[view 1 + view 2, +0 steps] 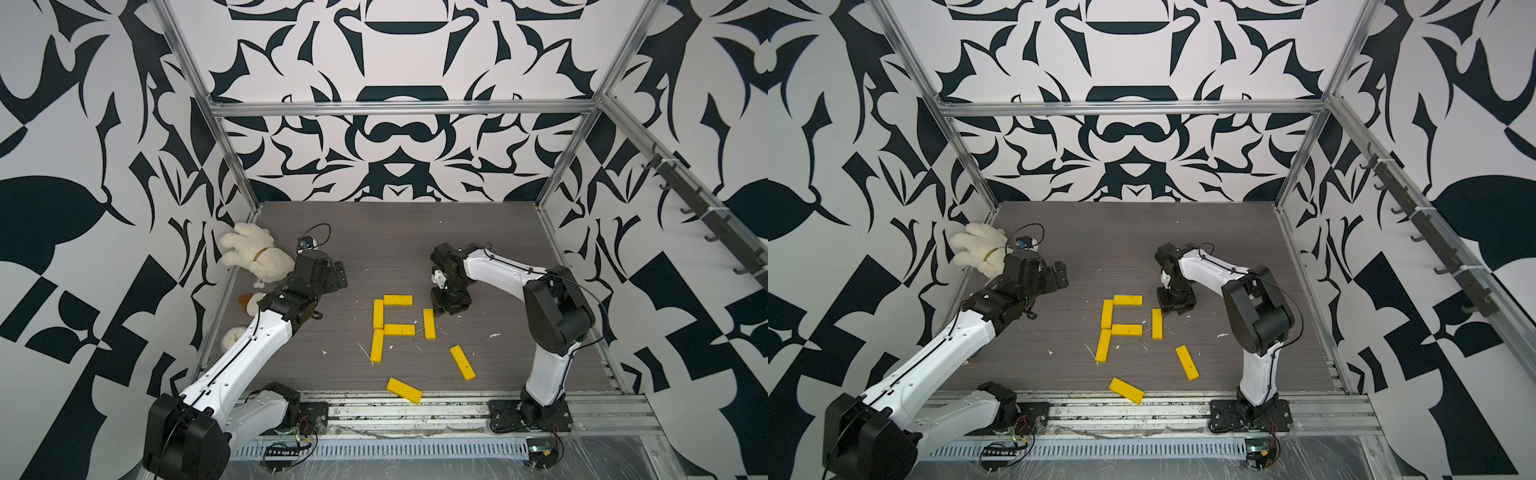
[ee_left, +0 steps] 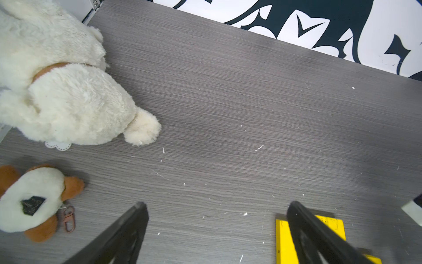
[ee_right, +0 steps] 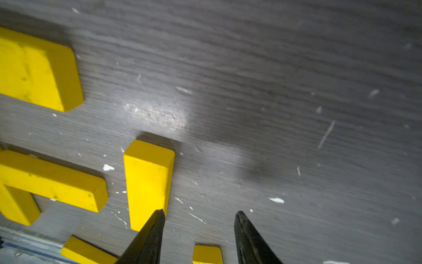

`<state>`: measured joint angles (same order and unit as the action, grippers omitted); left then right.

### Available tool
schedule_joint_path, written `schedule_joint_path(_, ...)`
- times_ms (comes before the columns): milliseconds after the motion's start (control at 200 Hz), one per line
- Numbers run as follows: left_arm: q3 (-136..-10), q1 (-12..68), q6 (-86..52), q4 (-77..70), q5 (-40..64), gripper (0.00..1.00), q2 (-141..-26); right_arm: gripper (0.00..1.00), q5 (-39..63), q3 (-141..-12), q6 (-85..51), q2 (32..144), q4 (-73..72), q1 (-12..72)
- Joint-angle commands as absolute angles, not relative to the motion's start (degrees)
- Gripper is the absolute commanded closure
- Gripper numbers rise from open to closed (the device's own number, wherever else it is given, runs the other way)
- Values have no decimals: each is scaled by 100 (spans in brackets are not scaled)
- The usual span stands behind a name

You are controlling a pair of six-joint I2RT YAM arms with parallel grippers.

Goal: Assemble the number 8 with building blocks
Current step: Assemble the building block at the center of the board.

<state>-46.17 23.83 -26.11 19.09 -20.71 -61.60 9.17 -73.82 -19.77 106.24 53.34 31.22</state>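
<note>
A: Grey woodgrain counter (image 1: 374, 232) first. Anything big on it besides the work?

B: Only two plush toys, a large white one and a smaller brown-and-white one, by the left wall, well apart from the yellow. No part of the job.

A: And the number 8 (image 1: 400, 332)?

B: Lying mid-counter, half built. Reads more like an F with a stroke beside it. Five building blocks (image 1: 1128, 330) laid flat: top bar (image 1: 398, 300), upper-left bar (image 1: 378, 313), middle bar (image 1: 405, 329), lower-left bar (image 1: 377, 345), upper-right bar (image 1: 429, 323). Lacks the lower-right side and the bottom.

A: Spare pieces?

B: Two, flat and askew toward the front: slanted bar (image 1: 462, 362) near the gap to fill, front bar (image 1: 404, 390) at the counter's front edge.

A: Tools?

B: Right tool (image 3: 199, 212) spread, pinching nothing, low over the far end of the upper-right bar, one fingertip (image 3: 157, 219) just beside it. Left tool (image 2: 218, 203) spread wide, empty too, hovering near the white plush.

A: Which step, then?

B: Probably the upper-right side set and let go, sixth piece not yet fetched. Sits slightly off the ends of the top and middle bars, so perhaps wants a nudge inward.

A: Next move?

B: Likely calls for moving over the upper-right bar, gripping across its narrow width, then nudging it into place.
</note>
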Motion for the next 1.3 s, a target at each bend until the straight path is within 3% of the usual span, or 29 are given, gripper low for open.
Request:
schedule_joint_path(0, -4719, 2363, -2620, 1903, -2050, 1, -6178, 49, 219, -7606, -2589, 10294, 5717, 3405)
schedule_joint_path(280, -4702, 2350, -2632, 1813, -2004, 0, -6222, 47, 236, -7695, -3479, 10533, 5516, 4176)
schedule_joint_path(745, -4684, 2350, -2619, 1907, -2075, 0, -6200, 47, 454, -7293, -3454, 10746, 5057, 4212)
schedule_joint_path(875, -4685, 2347, -2602, 1968, -2114, 1, -6166, 53, 493, -7182, -3421, 10896, 4947, 4213)
schedule_joint_path(1020, -4716, 2355, -2575, 1999, -2194, 1, -6163, 78, 518, -7196, -3442, 10997, 4799, 4192)
schedule_joint_path(1080, -4720, 2351, -2573, 2002, -2196, 1, -6192, 84, 514, -7261, -3404, 11056, 4794, 4184)
schedule_joint_path(1295, -4721, 2352, -2559, 2007, -2248, 1, -6247, 88, 546, -7530, -3401, 11143, 4793, 4167)
